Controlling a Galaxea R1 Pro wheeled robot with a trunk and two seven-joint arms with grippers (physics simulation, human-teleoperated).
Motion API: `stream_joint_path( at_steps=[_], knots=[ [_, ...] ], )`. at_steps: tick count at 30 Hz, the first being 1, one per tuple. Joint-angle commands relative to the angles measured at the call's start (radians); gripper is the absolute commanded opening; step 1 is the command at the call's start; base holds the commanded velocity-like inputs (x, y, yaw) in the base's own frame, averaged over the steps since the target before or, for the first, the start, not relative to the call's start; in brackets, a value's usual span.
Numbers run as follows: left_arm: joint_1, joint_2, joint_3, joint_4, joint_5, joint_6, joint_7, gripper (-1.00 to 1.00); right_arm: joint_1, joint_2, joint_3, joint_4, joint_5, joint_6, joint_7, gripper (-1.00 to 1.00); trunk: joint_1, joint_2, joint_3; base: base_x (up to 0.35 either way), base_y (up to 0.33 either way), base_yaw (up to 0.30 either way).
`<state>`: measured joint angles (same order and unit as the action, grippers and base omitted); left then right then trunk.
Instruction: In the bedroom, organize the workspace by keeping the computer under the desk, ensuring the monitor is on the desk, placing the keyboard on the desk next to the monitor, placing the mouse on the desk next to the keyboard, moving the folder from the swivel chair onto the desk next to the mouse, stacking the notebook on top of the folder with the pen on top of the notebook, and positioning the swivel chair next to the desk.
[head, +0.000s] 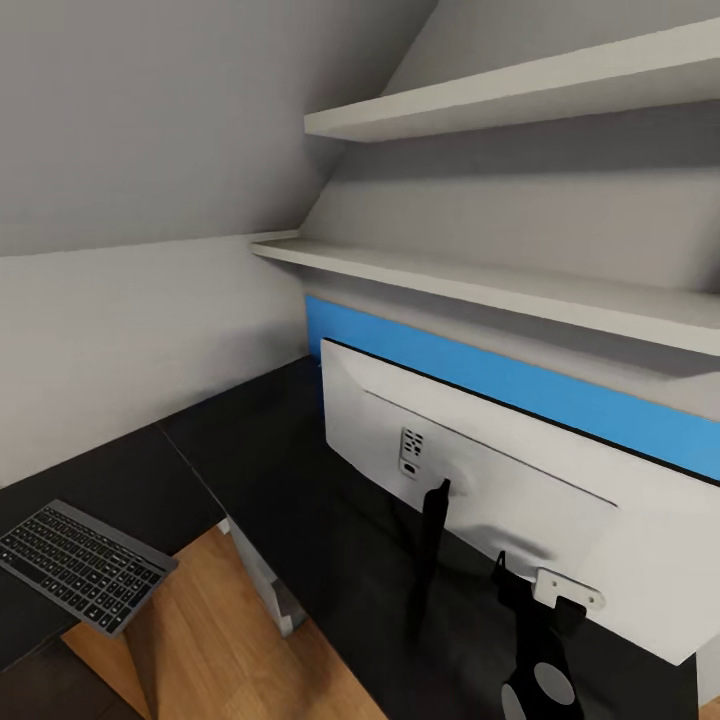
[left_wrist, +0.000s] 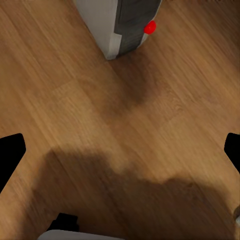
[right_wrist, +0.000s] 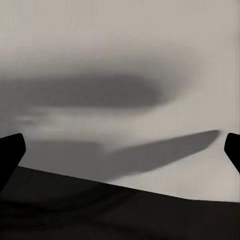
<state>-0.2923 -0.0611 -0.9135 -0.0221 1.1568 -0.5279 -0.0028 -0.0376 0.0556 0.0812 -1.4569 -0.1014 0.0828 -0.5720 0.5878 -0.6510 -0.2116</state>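
1. As the head view looks down over the table (head: 300, 470), we see its glossy black top run in an L along the grey walls, with the blue back panel (head: 520, 385) at its far edge under two pale shelves (head: 500, 285).
2. Head view: the monitor (head: 480, 470) stands on the table with its light-grey back toward us, on a thin black stand (head: 432, 530). The keyboard (head: 80, 562) lies on the near left part of the table, one corner jutting over the edge above the wooden floor (head: 215, 630).
3. Left wrist view: the left hand (left_wrist: 120, 150) hangs over the wooden floor, fingers wide apart, nothing between them. A white-and-grey box with a red spot (left_wrist: 120, 25) stands on the floor ahead.
4. Right wrist view: the right hand (right_wrist: 120, 152) has its fingers wide apart and empty, pointed at a pale grey surface above the black tabletop.
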Motion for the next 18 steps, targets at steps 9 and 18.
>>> stream_joint_path(
  at_steps=[9,18],
  knots=[
    [-0.001,0.0,-0.008,0.001,0.009,-0.003,0.0,1.0,-0.001,0.0,0.003,-0.002,-0.005,0.004,-0.005,1.0,0.0,-0.001,-0.002,0.002,-0.002,-0.002],
    [-0.001,0.001,-0.007,0.001,0.009,-0.003,0.0,1.0,-0.001,0.002,0.006,-0.002,-0.006,-0.061,-0.006,1.0,0.0,-0.001,-0.002,0.0,0.0,-0.164]
  ],
)
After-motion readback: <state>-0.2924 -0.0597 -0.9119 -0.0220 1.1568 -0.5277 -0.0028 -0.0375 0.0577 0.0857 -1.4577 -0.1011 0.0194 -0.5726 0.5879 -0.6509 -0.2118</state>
